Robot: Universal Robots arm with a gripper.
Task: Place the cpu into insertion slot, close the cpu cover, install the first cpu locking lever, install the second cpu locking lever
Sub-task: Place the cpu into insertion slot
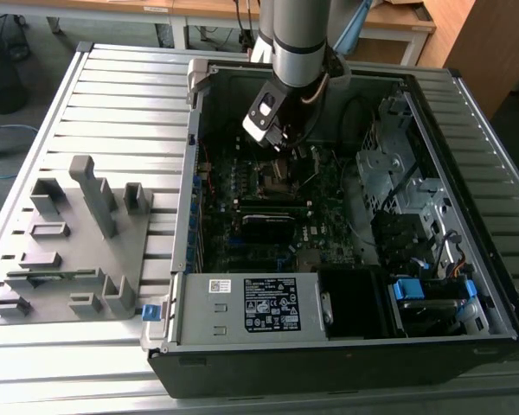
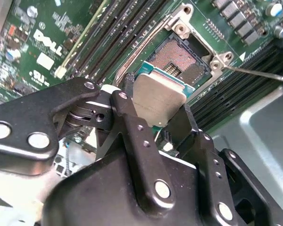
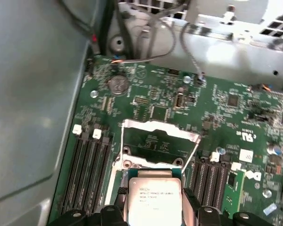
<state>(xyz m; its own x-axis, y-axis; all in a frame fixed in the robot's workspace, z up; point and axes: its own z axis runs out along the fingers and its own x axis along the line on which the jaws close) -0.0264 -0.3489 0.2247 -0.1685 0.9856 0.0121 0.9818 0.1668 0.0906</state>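
My gripper (image 2: 158,107) is shut on the cpu (image 2: 156,98), a flat silver-grey square pinched at two opposite edges between the black fingers (image 2: 128,101). The cpu hangs tilted just above and beside the insertion slot (image 2: 178,57), whose pin field lies bare. In the first wrist view the cpu (image 3: 153,197) sits low between the fingertips, and the cpu cover (image 3: 160,130) stands swung up beyond it, with green board showing through its opening. In the exterior view the gripper (image 1: 281,138) hovers inside the open computer case over the insertion slot (image 1: 272,177).
A thin locking lever wire (image 2: 257,74) sticks out beside the socket. Black memory slots (image 3: 87,165) flank it on both sides. The power supply (image 1: 259,307), a drive cage (image 1: 394,169) and the case walls hem in the board. A grey fixture stand (image 1: 69,251) sits at the exterior view's left.
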